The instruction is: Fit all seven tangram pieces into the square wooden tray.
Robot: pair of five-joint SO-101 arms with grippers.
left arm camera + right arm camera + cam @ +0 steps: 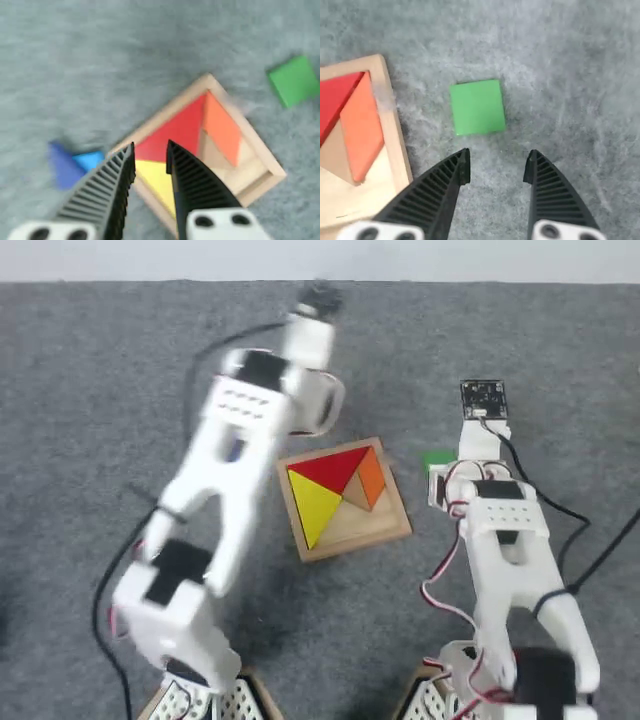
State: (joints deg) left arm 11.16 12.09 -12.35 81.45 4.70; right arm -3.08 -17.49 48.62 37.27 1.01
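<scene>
Four pieces (330, 468) sit in the tray (360, 543), a square (436, 460) right of it.

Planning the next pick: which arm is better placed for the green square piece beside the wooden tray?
Right. The right gripper, open, hangs just short of the green square piece; the left gripper is over the square wooden tray, across it from that piece.

Pale, smooth wooden tray (345, 530) with matt painted pieces sits on rough grey felt-like cloth (80, 390).
</scene>
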